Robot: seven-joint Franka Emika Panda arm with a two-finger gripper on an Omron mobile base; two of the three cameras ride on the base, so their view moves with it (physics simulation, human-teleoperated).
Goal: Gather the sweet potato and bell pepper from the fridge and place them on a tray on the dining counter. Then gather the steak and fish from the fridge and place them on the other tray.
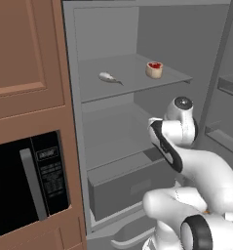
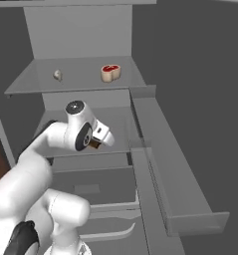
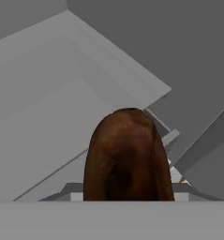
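In the hand view a brown sweet potato [image 3: 127, 157] sits between the fingers, with my gripper [image 2: 97, 141] shut on it. From the right base view the gripper hangs in front of the fridge's middle shelf [image 2: 115, 124], and a bit of the sweet potato [image 2: 93, 145] shows under the hand. On the upper shelf lie the steak [image 1: 154, 69] [image 2: 110, 72], red with a pale rim, and the small pale fish [image 1: 108, 77] [image 2: 57, 74] to its left. The bell pepper and the trays are out of view.
The fridge stands open, with a grey drawer [image 1: 123, 188] low inside it. The door's shelves [image 2: 175, 179] jut out on the right. A wooden cabinet with a black microwave [image 1: 30, 180] flanks the fridge on the left.
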